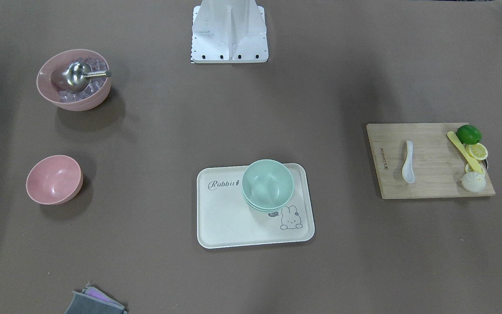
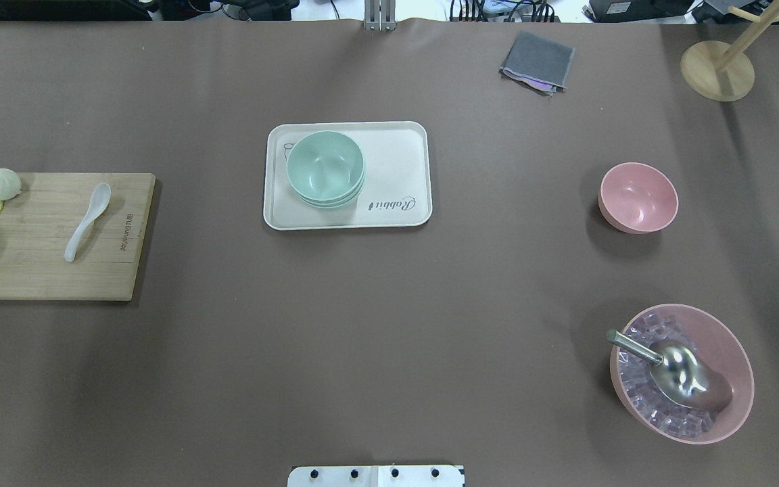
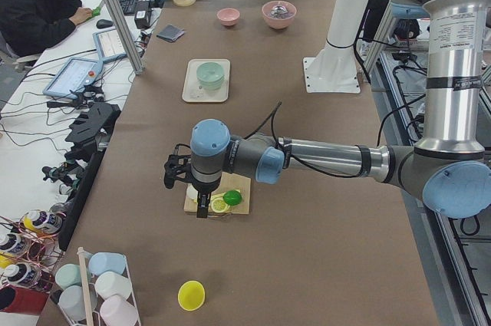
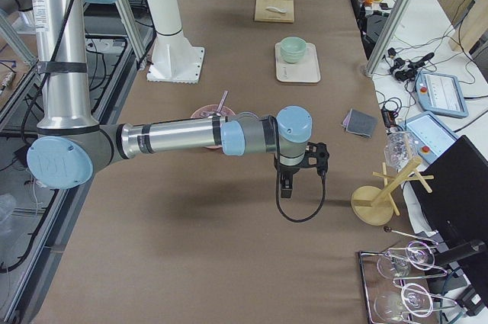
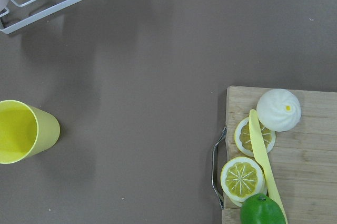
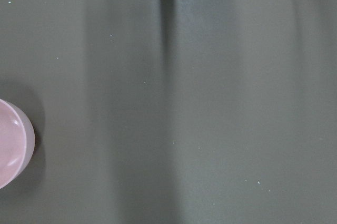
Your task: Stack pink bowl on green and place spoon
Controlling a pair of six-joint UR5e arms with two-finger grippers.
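Note:
The small pink bowl stands alone on the table, also in the front view; a pink rim shows at the left edge of the right wrist view. The mint-green bowls sit nested on a cream tray. The white spoon lies on a wooden cutting board. My left gripper hangs over the board's outer end. My right gripper hangs over bare table beyond the pink bowls. Both show only in the side views, so I cannot tell whether they are open or shut.
A larger pink bowl holds ice cubes and a metal scoop. The board also carries a lime, lemon slices, a bun and a pale-yellow utensil. A yellow cup, a grey cloth and a wooden stand lie near the edges.

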